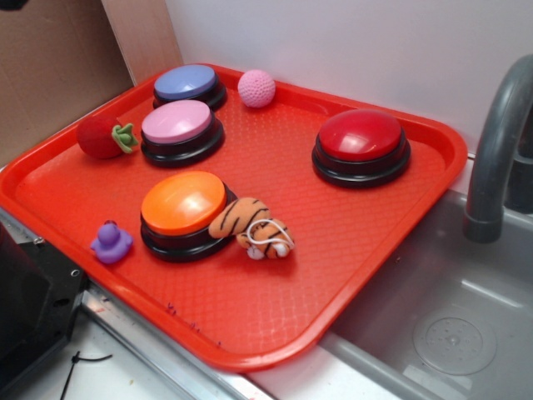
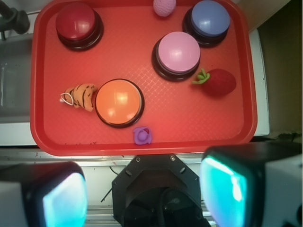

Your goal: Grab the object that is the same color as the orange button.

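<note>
No text, label, brand, number or sign can be read in either view: the tray [image 1: 400,217], the buttons and the toys on it are all unmarked

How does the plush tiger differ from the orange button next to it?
The tiger is soft, striped black on orange, with a white cord loop; the orange button is a plain glossy dome on a black base. The tiger is much smaller and lies on its side against the button, which sits flat. Both are orange and rest on the red tray.
</note>
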